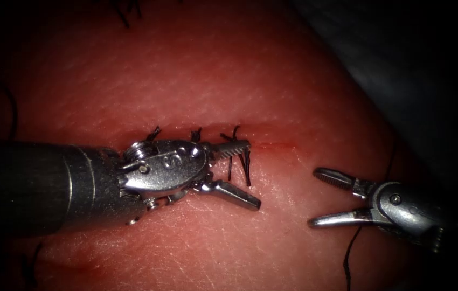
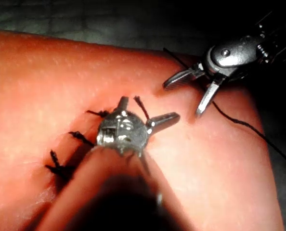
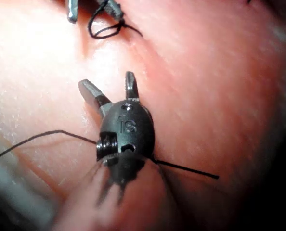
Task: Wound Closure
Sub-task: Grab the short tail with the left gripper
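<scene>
Endoscope view: both pincers, left pincer (image 1: 242, 175) and right pincer (image 1: 323, 198), gape empty.

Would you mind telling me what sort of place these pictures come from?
Most likely a surgical-robot practice bench: the left tool and the right tool, both open and empty, hover over tissue whose cut carries thread knots.

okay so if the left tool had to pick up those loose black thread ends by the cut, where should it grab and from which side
Probably the free lower tips of the black cut thread ends, approached from the endoscope view's left. They hang off the dark knot at the red cut line and lie loose on the pale pink tissue. The silver left needle driver stands open around them, holding nothing. The silver right needle driver is open too, empty.
</scene>
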You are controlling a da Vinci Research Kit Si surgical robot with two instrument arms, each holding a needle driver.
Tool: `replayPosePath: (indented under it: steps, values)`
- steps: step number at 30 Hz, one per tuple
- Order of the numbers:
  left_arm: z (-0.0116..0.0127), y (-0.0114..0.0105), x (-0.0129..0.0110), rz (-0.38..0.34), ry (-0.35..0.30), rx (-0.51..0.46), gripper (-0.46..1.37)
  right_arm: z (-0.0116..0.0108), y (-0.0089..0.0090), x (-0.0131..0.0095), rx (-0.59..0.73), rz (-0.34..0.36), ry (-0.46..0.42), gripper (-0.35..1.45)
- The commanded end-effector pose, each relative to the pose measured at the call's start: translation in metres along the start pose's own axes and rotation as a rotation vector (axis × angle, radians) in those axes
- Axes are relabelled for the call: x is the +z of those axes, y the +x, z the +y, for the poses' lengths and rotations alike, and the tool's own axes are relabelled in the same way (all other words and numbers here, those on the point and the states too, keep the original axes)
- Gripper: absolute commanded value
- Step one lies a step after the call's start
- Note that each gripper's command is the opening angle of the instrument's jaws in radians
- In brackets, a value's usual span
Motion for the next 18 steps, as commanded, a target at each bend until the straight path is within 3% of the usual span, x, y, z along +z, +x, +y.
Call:
replayPosePath:
  steps: [1,5,10,12,18]
  values:
    - [0.0,0.0,0.0,0.001,-0.005,0.0,0.52,0.0,0.0,0.0,0.0,0.0,0.0,0.84]
    - [-0.0003,0.0001,0.0001,0.002,0.0,-0.006,0.46,0.0,0.0,0.0,0.0,0.0,0.0,0.84]
    - [-0.0003,-0.0001,-0.0001,0.008,0.003,0.013,-0.02,0.0,-0.0001,0.0,-0.001,-0.007,-0.023,0.83]
    - [-0.0004,-0.0004,-0.0003,0.01,0.001,0.027,-0.35,0.0,-0.0001,0.0,-0.001,-0.007,-0.023,0.81]
    - [-0.0014,-0.0004,-0.0003,0.01,0.04,0.117,-0.35,0.0,-0.0001,0.0,-0.001,-0.005,-0.024,0.8]
